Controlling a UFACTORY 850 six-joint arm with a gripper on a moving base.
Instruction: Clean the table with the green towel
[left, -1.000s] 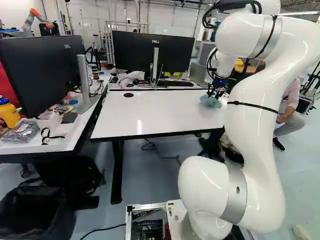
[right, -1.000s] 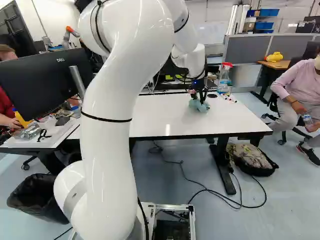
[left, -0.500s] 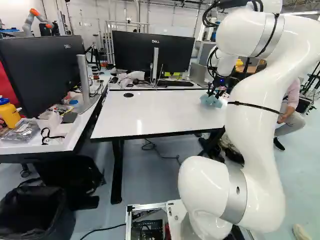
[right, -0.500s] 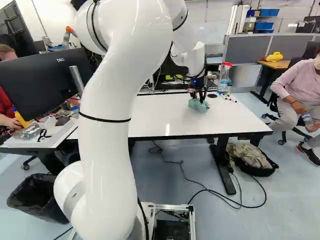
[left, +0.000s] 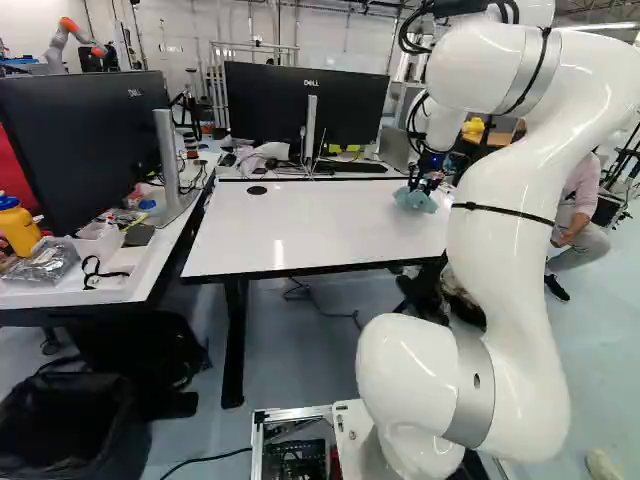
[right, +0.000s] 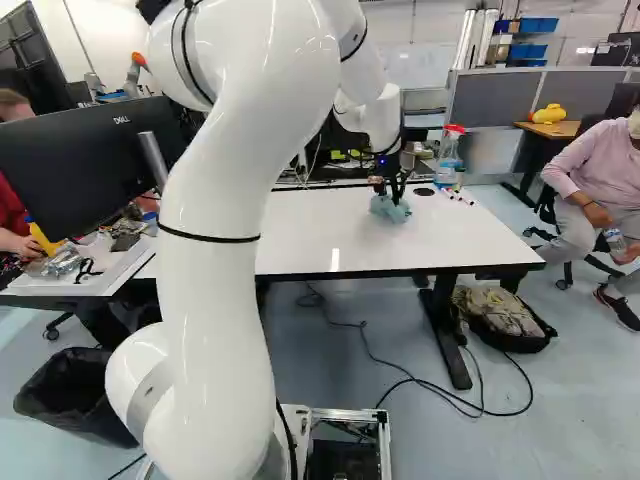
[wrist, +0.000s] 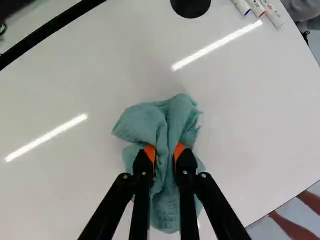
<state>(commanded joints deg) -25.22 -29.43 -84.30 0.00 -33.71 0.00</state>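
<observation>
The green towel (wrist: 142, 122) is lying bunched in the grip of the black gripper (wrist: 164, 151), whose two fingers are pinching its folds from both sides, with cloth spreading out around the orange pads. It is sitting low at the white table (left: 310, 225), seemingly against the top, toward the far edge and right of the table's middle as both base views are showing it. The grasping part of the job is standing done, and the wiping is probably under way, though the pictures are not showing which parts the cloth has covered, so I am judging the cleaning unfinished. The broad stretch on the near side and toward the left of the left base view is likely needing passes, as is the strip by the markers (wrist: 256, 7). Those markers are lying ahead of the gripper and off to one side, beside the round black cap (wrist: 190, 6), and they are posing the main obstacle: a sweep that way could be pushing them along or off. A spray bottle (right: 448, 160) is standing near them by the far edge; I cannot tell what it is resting on. Beyond the far edge, a monitor (left: 306, 115) and a keyboard (left: 350, 167) are limiting how far the arm (right: 215, 300) should be reaching.
</observation>
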